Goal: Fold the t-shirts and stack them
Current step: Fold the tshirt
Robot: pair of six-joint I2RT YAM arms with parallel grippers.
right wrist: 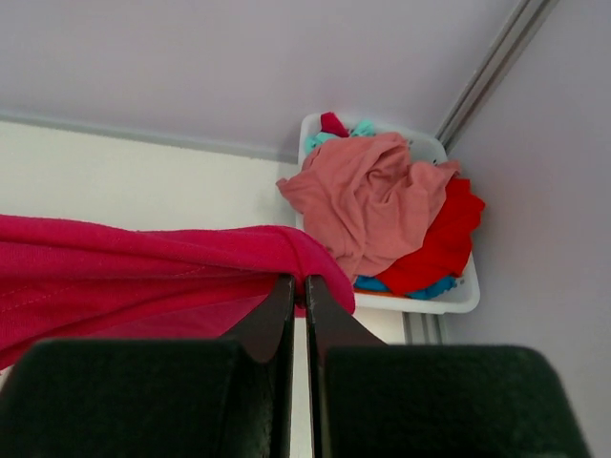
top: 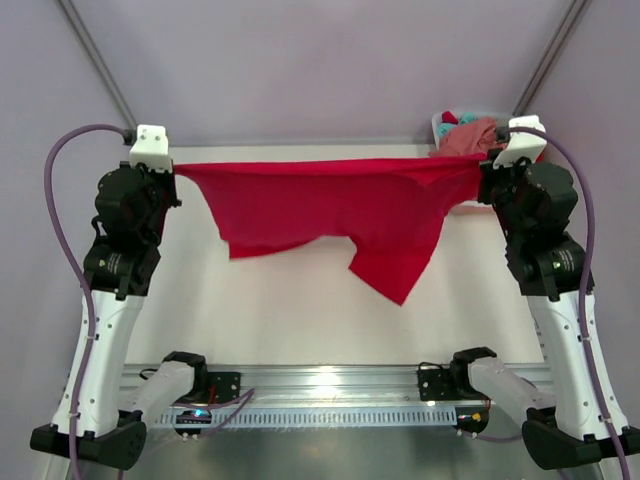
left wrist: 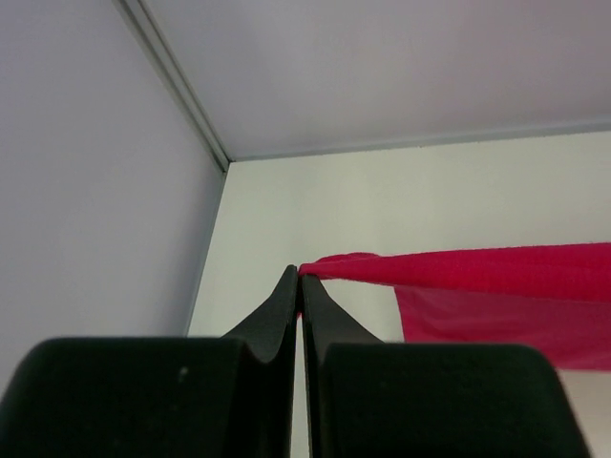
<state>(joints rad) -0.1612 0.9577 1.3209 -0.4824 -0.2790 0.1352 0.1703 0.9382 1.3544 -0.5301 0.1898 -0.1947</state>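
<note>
A bright red t-shirt (top: 330,205) hangs stretched in the air between both arms, above the white table; its lower part droops unevenly toward the middle. My left gripper (top: 176,167) is shut on its left end, and in the left wrist view the fingertips (left wrist: 302,277) pinch the red cloth (left wrist: 496,272). The right gripper (top: 488,165) is shut on the shirt's right end; in the right wrist view the red cloth (right wrist: 143,262) drapes over the closed fingertips (right wrist: 298,281). More t-shirts, salmon pink (right wrist: 377,196), red (right wrist: 439,248) and a bit of teal, lie heaped in a basket.
The white plastic basket (right wrist: 460,298) stands at the table's far right corner, just behind the right gripper (top: 455,122). Grey walls enclose the table at the back and sides. The arm bases and a metal rail (top: 330,385) line the near edge.
</note>
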